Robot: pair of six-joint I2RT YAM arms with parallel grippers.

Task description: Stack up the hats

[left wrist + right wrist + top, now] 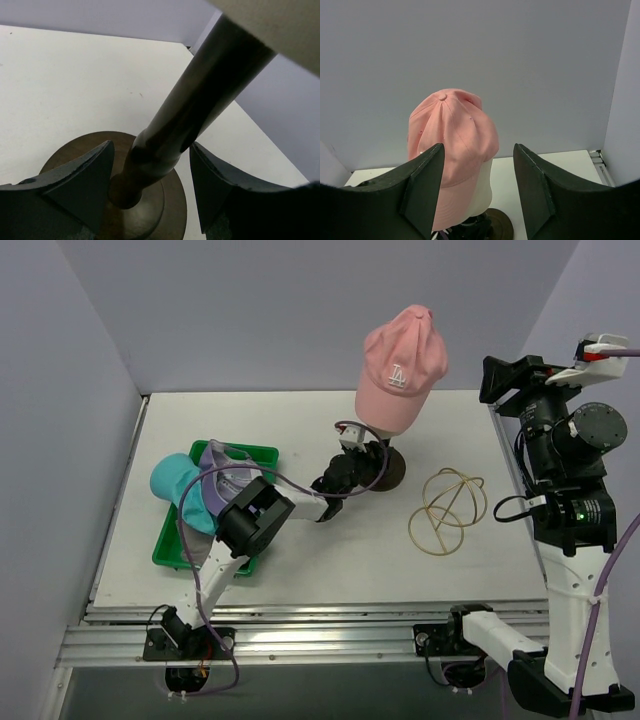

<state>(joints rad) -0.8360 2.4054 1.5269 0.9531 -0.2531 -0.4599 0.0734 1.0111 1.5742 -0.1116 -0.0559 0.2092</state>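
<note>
While the left gripper (150,150) is straddling the dark pole (200,100) of the stand low down, just above the round base (172,210), its jaws are standing wide, one on each side, and not clamping; a sliver of gap is showing on the near-left side, and the other side is too tight to tell. The pole is leaning up to the cream head (481,192), which is wearing the pink cap (403,360).

The right gripper (477,147) is hanging high and well apart from the cap, jaws open with nothing between them, aimed at the crown.

Likely step: bracing the stand so the cap can be handled without tipping it.

- Left should be closing squarely on the pole, low down, so the base is sitting flat on the desk (320,570).
- Pinching before the right arm is touching the cap is safer; the head looks top-heavy.
- Right should be coming in at the crown or the brim edge and taking fabric only, not the head under it.
- Soft cloth will probably be folding in the jaws, so a deep bite is better than a tip pinch.

Other hats: the teal bucket hat (175,485) and the lavender cap (222,480) are lying together in the green tray (262,452), lavender on top of teal, partly under the left arm. A grey one is showing beneath them.
</note>
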